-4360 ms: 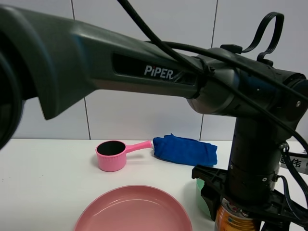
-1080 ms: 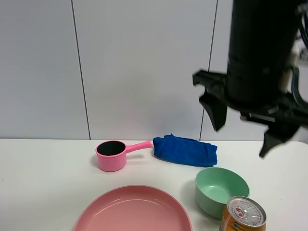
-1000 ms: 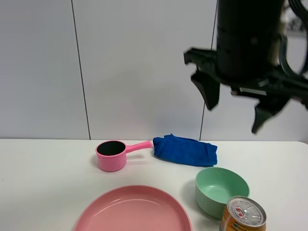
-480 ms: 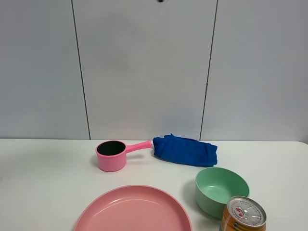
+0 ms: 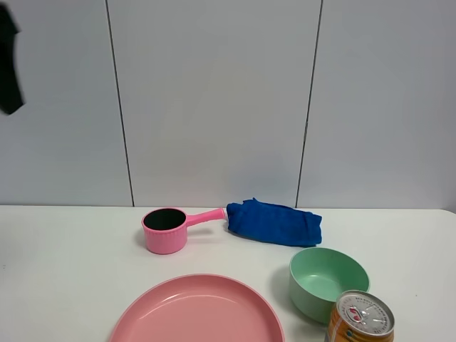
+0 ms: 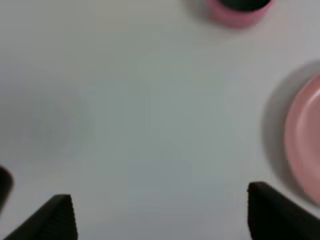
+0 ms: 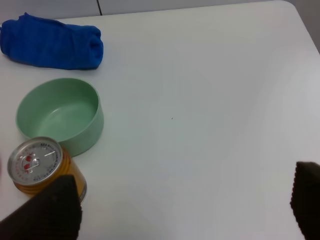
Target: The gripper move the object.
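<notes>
The gold-orange can (image 5: 360,318) stands upright at the table's front right, just in front of the green bowl (image 5: 328,281). In the right wrist view the can (image 7: 42,165) shows its silver top and touches or nearly touches the bowl (image 7: 60,115). My right gripper (image 7: 177,205) is open and empty, high above the table, with the can beside one fingertip (image 7: 50,210). My left gripper (image 6: 160,220) is open and empty over bare white table. Neither gripper's fingers show in the exterior high view; only a dark arm part (image 5: 8,60) shows at the upper left.
A pink handled cup (image 5: 164,229) and a folded blue cloth (image 5: 274,222) lie at the back. A large pink plate (image 5: 198,310) sits at the front middle; its rim shows in the left wrist view (image 6: 305,135). A white wall stands behind the table.
The right arm, which stood open above the can and bowl, rose out of the exterior view. A dark arm part has come in at the upper left. The can stays put.
</notes>
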